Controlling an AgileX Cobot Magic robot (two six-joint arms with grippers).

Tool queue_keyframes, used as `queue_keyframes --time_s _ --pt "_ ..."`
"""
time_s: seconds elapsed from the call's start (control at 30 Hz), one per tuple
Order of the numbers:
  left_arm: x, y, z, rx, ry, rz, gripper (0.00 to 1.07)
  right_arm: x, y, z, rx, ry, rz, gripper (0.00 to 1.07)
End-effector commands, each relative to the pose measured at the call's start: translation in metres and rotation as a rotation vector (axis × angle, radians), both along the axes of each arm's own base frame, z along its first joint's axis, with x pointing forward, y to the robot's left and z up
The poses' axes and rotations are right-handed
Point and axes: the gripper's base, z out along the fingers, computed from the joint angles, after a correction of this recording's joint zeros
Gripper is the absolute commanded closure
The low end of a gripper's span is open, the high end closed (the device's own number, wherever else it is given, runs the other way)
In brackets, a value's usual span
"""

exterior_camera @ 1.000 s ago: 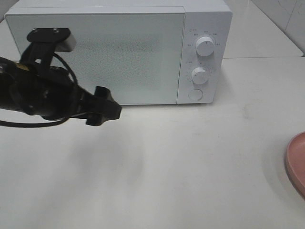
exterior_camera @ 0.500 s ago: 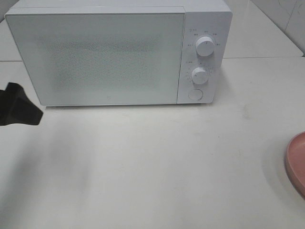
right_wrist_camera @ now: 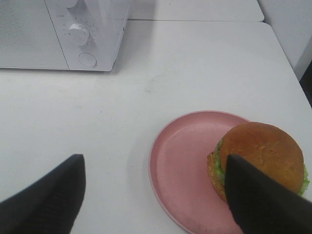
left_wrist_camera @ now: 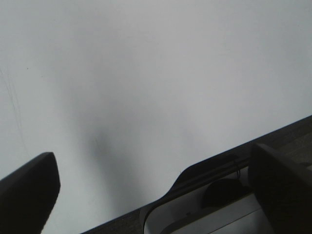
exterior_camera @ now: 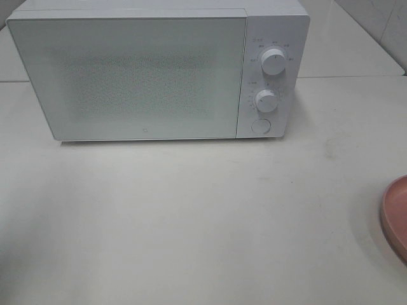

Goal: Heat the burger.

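Microwave (exterior_camera: 159,70) stands shut at the table's (exterior_camera: 191,222) back in the high view, bare surface before it, plate (exterior_camera: 395,216) at the right edge. Left gripper (left_wrist_camera: 156,190) gapes over the table edge. Right gripper (right_wrist_camera: 156,195) is spread; burger (right_wrist_camera: 258,158) on the plate is clear of the fingers.

table (exterior_camera: 191,222): white, bare | wall (exterior_camera: 381,19): pale tiles | light: even

Pink plate (exterior_camera: 395,219): cut off by the right edge of the high view; only a sliver of rim is shown.
Burger (right_wrist_camera: 261,156): partly covered by a dark finger (right_wrist_camera: 263,204) in the right wrist view.
Microwave (exterior_camera: 146,70): its dial markings are too small to be read.
Left fingers (left_wrist_camera: 27,190): cropped at the picture's corners.
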Motion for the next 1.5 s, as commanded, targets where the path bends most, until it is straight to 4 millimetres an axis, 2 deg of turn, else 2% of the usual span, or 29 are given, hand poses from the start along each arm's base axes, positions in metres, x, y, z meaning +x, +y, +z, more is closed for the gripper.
queue_keyframes --time_s 0.03,0.1,0.13,0.2,0.3,0.33,0.47,0.5,0.57,1.13,1.27,1.5 --pt "-0.014 0.002 0.0 -0.001 -0.013 0.026 0.07 -0.004 -0.001 0.0 -0.004 -0.032 -0.001 0.31" --pt "-0.035 0.008 -0.01 0.014 -0.031 0.082 0.07 -0.004 -0.001 0.0 -0.004 -0.032 -0.001 0.31" --pt "-0.035 0.008 -0.01 0.014 -0.031 0.082 0.07 -0.004 -0.001 0.0 -0.004 -0.032 -0.001 0.31" --pt "-0.051 0.011 -0.019 0.031 -0.055 0.1 0.07 -0.004 -0.001 0.0 -0.004 -0.032 -0.001 0.31" --pt "-0.056 0.012 -0.021 0.036 -0.069 0.101 0.07 -0.004 -0.001 0.0 -0.004 -0.032 -0.001 0.31" --pt "-0.064 0.013 -0.024 0.029 -0.096 0.109 0.07 -0.004 -0.001 0.0 -0.004 -0.032 -0.001 0.31" --pt "-0.084 0.016 -0.016 0.014 -0.199 0.143 0.07 -0.004 -0.001 0.0 -0.004 -0.032 -0.001 0.31" --pt "-0.084 0.016 -0.016 0.014 -0.199 0.143 0.07 -0.004 -0.001 0.0 -0.004 -0.032 -0.001 0.31" --pt "-0.097 0.017 -0.019 -0.004 -0.225 0.175 0.07 -0.004 -0.001 0.0 -0.004 -0.032 -0.001 0.31" --pt "-0.143 0.024 -0.011 -0.05 -0.514 0.228 0.07 -0.004 -0.001 0.0 -0.004 -0.032 0.0 0.31" --pt "-0.159 0.024 -0.011 -0.041 -0.626 0.32 0.07 -0.004 -0.001 0.0 -0.004 -0.032 0.0 0.31" --pt "-0.159 0.023 -0.012 -0.043 -0.624 0.317 0.07 -0.003 -0.001 0.0 -0.003 -0.028 -0.001 0.31"
